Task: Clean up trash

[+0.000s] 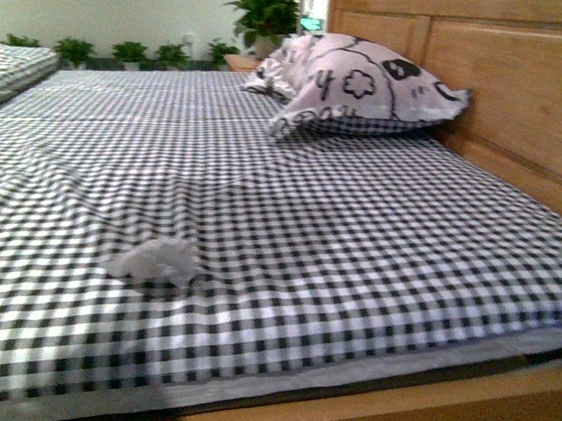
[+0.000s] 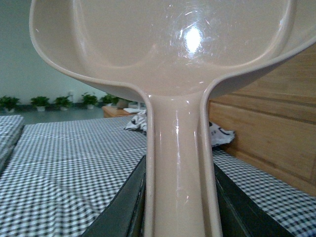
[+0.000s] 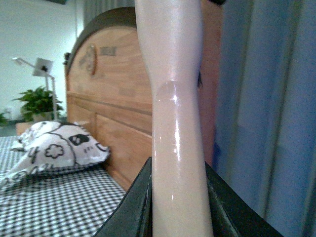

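Note:
The trash (image 1: 156,260), a small crumpled wad of white tissue, lies on the checked bedsheet (image 1: 358,239) near the bed's front edge, left of centre in the front view. Neither arm shows in the front view. In the left wrist view my left gripper (image 2: 177,207) is shut on the handle of the pink dustpan (image 2: 168,44), whose pan rises above the bed. In the right wrist view my right gripper (image 3: 178,202) is shut on the pale pink brush handle (image 3: 175,113), held upright; the bristles are out of view. The tissue shows in neither wrist view.
A white patterned pillow (image 1: 360,83) lies at the back right against the wooden headboard (image 1: 515,84). A wooden bed frame (image 1: 420,416) edges the front. Potted plants (image 1: 267,13) stand beyond the bed. A blue curtain (image 3: 266,113) hangs beside the headboard.

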